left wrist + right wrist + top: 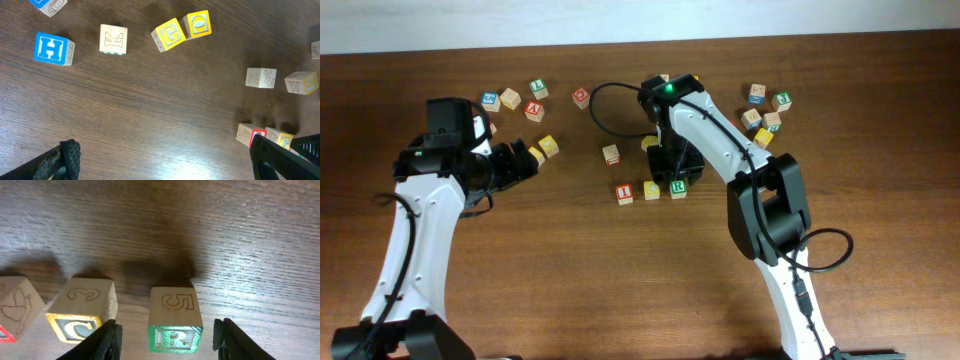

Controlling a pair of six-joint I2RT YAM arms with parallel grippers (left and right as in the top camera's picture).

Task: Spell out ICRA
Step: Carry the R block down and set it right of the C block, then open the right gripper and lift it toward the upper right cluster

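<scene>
**I, C and R are lined up, the R is being let go, and the A is next to fetch**

The dark wood-grain table [880,300] fills nearly everything, and a pale strip past its far edge is all the room you get. The right gripper [167,342] straddles the R block [175,325], with its fingers [107,340] clear on both sides, so it's released and not squeezing. The left gripper [170,160] is spread wide over bare wood and holds nothing. Mid-table the row reads I block [625,194], then C block [652,190], then R, each just beside the next. What looks like the red A block [533,110] sits in the loose cubes [510,98] at far left, near the left gripper. My guess for next is that the right one lifts straight up without nudging R. Then A gets picked and set on R's free side, letter up and square to the row.
</scene>
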